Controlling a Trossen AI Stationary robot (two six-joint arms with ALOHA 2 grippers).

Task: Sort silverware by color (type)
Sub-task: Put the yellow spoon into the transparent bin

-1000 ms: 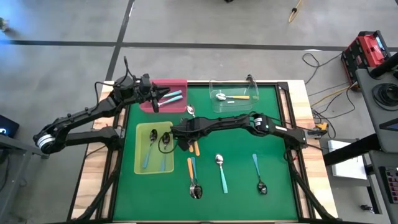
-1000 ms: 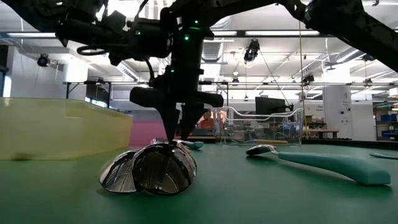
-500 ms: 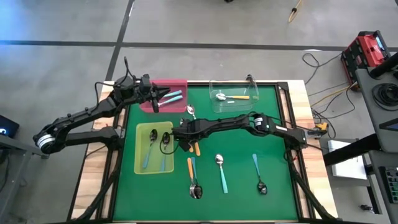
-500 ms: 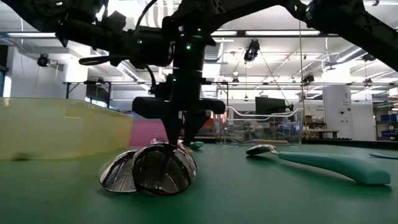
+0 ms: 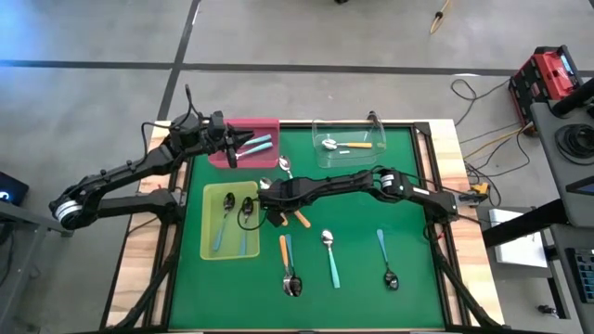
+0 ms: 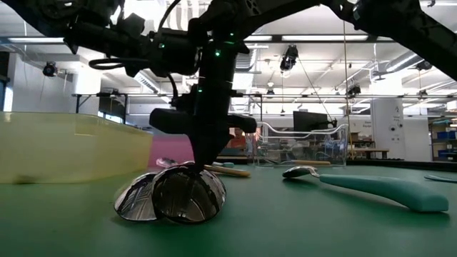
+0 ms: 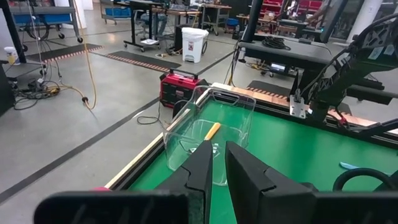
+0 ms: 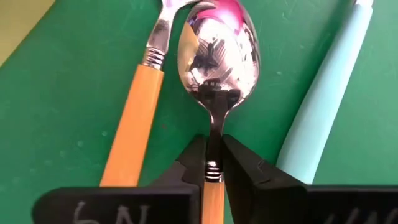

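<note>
The right end effector [image 8: 213,163] is seen clamped on the neck of an orange-handled spoon [image 8: 214,46], pointing down at the green counter [image 5: 408,223] beside the yellow-green tray [image 5: 209,249]. A second earlier its fingers stood apart. Farther off, the left end effector [image 5: 238,147], fingers nearly together, hovers over the pink tray [image 5: 269,123].

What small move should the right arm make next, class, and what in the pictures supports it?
Probably a short lift. The right end effector is shut on an orange-handled spoon, which lies low over the green mat beside another orange spoon. Raising it would clear its neighbours before carrying it toward the clear tray.
</note>
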